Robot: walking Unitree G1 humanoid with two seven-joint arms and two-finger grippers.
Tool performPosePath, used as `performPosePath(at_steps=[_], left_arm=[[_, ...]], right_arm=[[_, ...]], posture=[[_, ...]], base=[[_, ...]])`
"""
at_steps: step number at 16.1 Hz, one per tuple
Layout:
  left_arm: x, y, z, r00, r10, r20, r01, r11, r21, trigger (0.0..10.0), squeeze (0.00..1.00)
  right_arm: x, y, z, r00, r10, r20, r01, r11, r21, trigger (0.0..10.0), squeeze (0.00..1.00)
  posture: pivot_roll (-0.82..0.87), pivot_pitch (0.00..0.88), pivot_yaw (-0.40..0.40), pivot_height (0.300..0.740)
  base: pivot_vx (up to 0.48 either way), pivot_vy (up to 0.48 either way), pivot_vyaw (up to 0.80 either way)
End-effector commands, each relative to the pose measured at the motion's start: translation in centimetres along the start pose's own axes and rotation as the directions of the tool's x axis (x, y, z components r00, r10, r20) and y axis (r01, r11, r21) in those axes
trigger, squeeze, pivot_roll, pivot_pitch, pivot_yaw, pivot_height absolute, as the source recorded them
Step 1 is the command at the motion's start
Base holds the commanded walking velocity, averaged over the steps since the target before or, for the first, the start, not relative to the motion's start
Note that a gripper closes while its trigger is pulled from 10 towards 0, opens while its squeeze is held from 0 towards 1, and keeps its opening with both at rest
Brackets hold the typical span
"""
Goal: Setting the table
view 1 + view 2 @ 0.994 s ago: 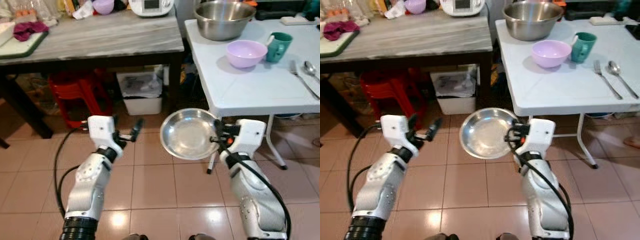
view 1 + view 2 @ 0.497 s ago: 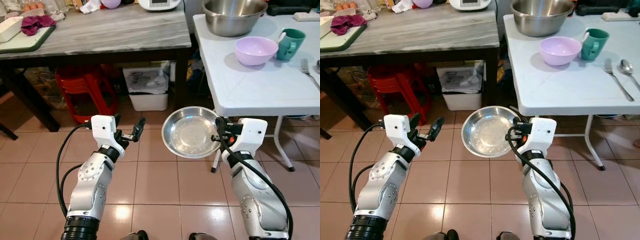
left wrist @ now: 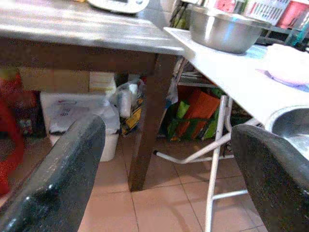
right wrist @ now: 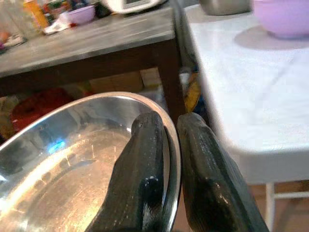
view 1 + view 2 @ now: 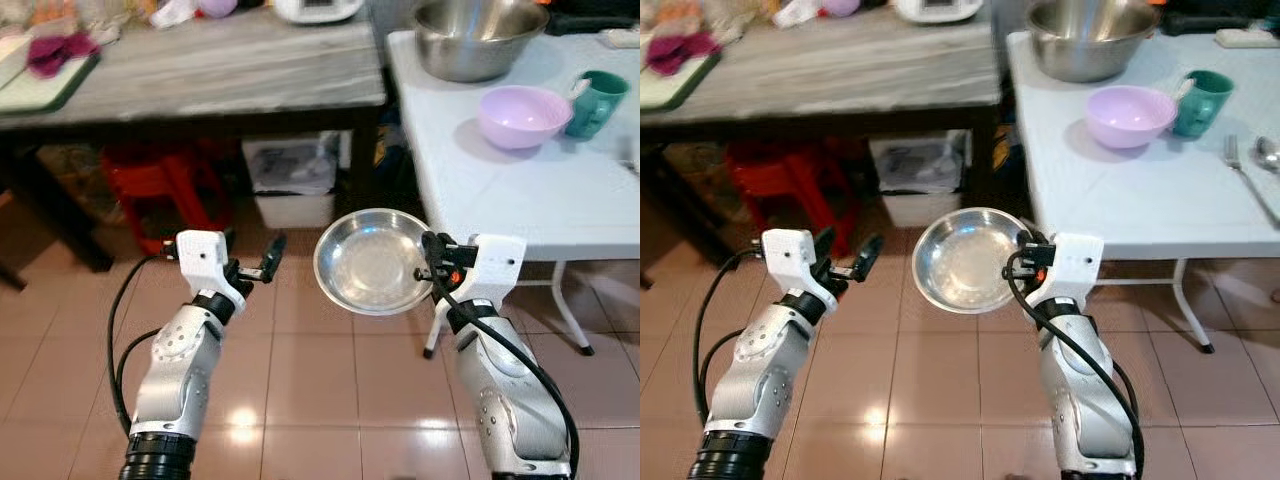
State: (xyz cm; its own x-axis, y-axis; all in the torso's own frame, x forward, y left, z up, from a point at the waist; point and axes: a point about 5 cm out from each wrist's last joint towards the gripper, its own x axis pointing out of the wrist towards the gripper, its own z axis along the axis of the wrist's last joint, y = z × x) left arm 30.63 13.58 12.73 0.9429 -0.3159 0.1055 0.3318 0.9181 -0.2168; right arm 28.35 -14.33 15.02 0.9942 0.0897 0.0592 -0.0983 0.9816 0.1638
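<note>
Our right gripper (image 4: 166,145) pinching the rim of a shallow round steel plate (image 5: 370,262) beside the white folding table (image 5: 520,190), our left gripper (image 5: 262,263) spread wide, holding nothing, above tiled floor (image 5: 310,380)

Red stool (image 5: 165,180) and white bin (image 5: 293,185) (open) under grey table (image 5: 220,65).

No lettering, label, brand or number can be read anywhere. The white appliance (image 5: 318,8) at the upper middle of the frame, on the grey counter (image 5: 230,62), has a display panel, but it is too blurred to read.
</note>
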Motion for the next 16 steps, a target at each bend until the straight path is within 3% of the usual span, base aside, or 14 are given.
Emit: performPosePath(at_steps=[1,6,11,16], left_arm=[[0.03,-0.36,0.02,1.0,-0.011,0.001,0.011,1.0,0.005,10.0,0.0],[0.15,-0.54,-0.13,1.0,-0.006,0.003,0.006,1.0,-0.009,10.0,0.0],[-0.01,0.02,-0.53,0.999,0.036,-0.018,-0.037,0.999,-0.026,10.0,0.0],[0.0,0.11,-0.48,0.999,0.036,-0.015,-0.036,0.999,-0.014,10.0,0.0]], right_arm=[[-0.14,-0.44,0.47,1.0,-0.011,0.024,0.011,1.0,-0.005,10.0,0.0],[-0.19,-0.59,0.61,1.0,-0.01,0.029,0.01,1.0,-0.011,10.0,0.0],[-0.46,-0.5,0.6,0.999,0.009,0.037,-0.007,0.999,-0.049,10.0,0.0],[-0.57,-0.62,0.67,0.999,0.009,0.043,-0.007,0.999,-0.045,10.0,0.0]], posture=[[-0.17,0.121,0.07,0.74],[-0.17,0.119,0.067,0.74],[-0.17,0.116,0.065,0.74],[-0.18,0.113,0.068,0.74]], base=[[0.48,0.0,0.0],[0.457,0.0,0.4],[0.0,0.0,0.09],[0.0,0.338,-0.1]])
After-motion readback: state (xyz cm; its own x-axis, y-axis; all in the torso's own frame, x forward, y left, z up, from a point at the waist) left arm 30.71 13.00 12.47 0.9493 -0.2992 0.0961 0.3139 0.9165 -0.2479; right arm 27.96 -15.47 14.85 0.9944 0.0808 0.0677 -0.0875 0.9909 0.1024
